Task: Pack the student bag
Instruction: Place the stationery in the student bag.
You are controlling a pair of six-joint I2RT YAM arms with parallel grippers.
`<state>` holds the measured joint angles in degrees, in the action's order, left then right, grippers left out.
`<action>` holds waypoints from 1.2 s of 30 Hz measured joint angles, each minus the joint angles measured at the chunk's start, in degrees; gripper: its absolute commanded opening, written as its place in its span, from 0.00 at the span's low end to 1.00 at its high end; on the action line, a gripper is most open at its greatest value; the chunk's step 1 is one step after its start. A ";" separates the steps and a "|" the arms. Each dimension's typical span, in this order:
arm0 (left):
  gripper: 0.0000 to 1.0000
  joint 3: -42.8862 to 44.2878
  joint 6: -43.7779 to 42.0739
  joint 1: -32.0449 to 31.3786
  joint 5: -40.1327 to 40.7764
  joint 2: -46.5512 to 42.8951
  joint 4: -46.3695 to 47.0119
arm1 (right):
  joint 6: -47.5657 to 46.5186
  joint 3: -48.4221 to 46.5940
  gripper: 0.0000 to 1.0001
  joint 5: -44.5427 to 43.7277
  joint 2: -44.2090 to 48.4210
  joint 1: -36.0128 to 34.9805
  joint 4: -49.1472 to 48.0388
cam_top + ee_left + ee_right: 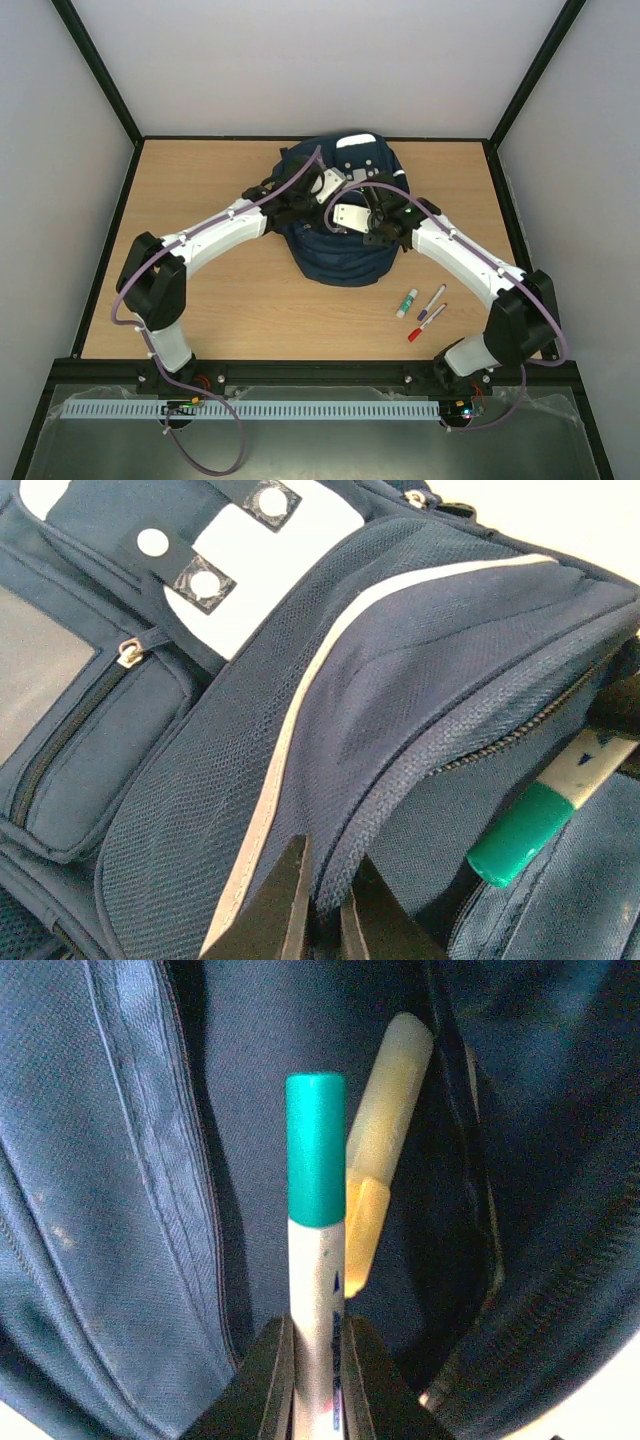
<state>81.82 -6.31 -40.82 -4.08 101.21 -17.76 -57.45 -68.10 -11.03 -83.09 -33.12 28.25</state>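
Pinching open the student bag [335, 262], the left gripper [325, 912] clamps pocket fabric; the right gripper [315, 1380] clamps a green-capped marker [315, 1210] over a yellow highlighter [385, 1130] inside; three pens [431, 303] lie unpacked

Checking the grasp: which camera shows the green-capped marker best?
Right wrist: marker close up, clamped in the right gripper, cap pointing into the bag. Left wrist catches only cap and some barrel; top view: not discernible.

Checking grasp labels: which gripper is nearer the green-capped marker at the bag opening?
Right. The right gripper clamps the green-capped marker; the left gripper pinches the student bag fabric beside it.
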 measured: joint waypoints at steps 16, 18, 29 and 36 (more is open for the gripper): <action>0.03 -0.02 6.40 5.18 -11.76 -1.49 1.92 | -4.11 1.86 0.10 -1.20 -8.37 -1.03 -11.87; 0.03 -0.04 7.23 5.86 -12.90 -1.49 2.05 | -4.57 2.40 0.12 -2.62 -9.11 -1.09 -14.67; 0.03 -0.37 8.92 8.39 -13.70 -1.57 4.72 | -3.28 3.23 0.36 -10.45 -13.00 -1.97 -27.87; 0.03 -0.68 9.92 8.37 -14.93 -1.81 4.70 | 2.80 3.26 0.43 -3.06 -5.73 -1.33 -19.12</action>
<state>81.14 3.62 -32.45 -19.00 99.39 -13.06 -54.65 -64.84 -14.09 -88.82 -34.46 9.13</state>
